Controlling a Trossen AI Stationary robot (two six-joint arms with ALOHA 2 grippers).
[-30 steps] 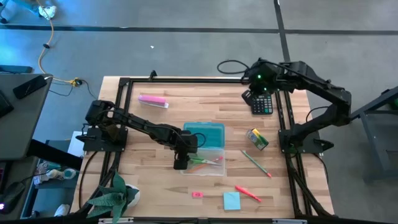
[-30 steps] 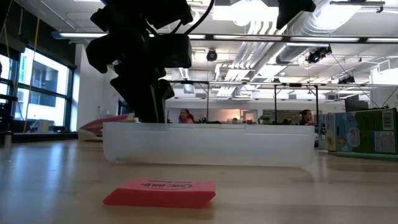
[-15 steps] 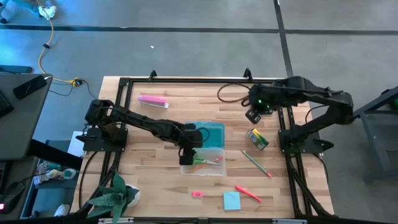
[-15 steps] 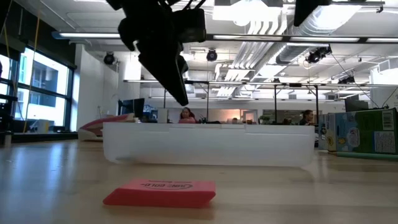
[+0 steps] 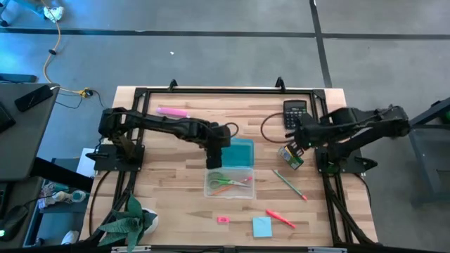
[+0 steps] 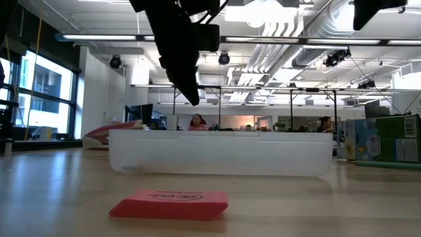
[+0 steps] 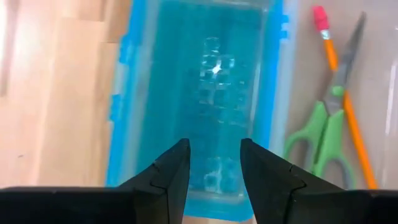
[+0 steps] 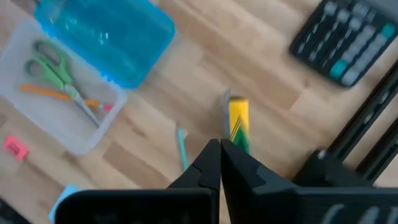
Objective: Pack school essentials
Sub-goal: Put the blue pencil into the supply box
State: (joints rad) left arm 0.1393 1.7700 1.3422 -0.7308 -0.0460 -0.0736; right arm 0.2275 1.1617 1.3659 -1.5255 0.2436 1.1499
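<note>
High view: the left gripper [image 5: 214, 163] has lifted from the clear plastic tray [image 5: 230, 183] holding green-handled scissors [image 5: 223, 181] and orange pencil [image 5: 235, 184]; packing continues. Left wrist view: its fingers [image 7: 169, 175] hang parted, empty, over the translucent blue lid [image 7: 199, 99]. Right wrist view: the right gripper [image 8: 220, 163], clenched, hovers above the small yellow-green box [image 8: 238, 122] on the wooden table [image 8: 186, 87].

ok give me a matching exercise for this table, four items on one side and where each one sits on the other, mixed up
Items:
1. green-handled scissors
2. black calculator
3. light-blue sticky pad
4. yellow-green box

Places:
A. far right corner of the table
B. inside the clear tray, beside the orange pencil
C. under the right end effector
D. near edge of the table, next to the red pen

Pairs: 1-B, 2-A, 3-D, 4-C
</note>
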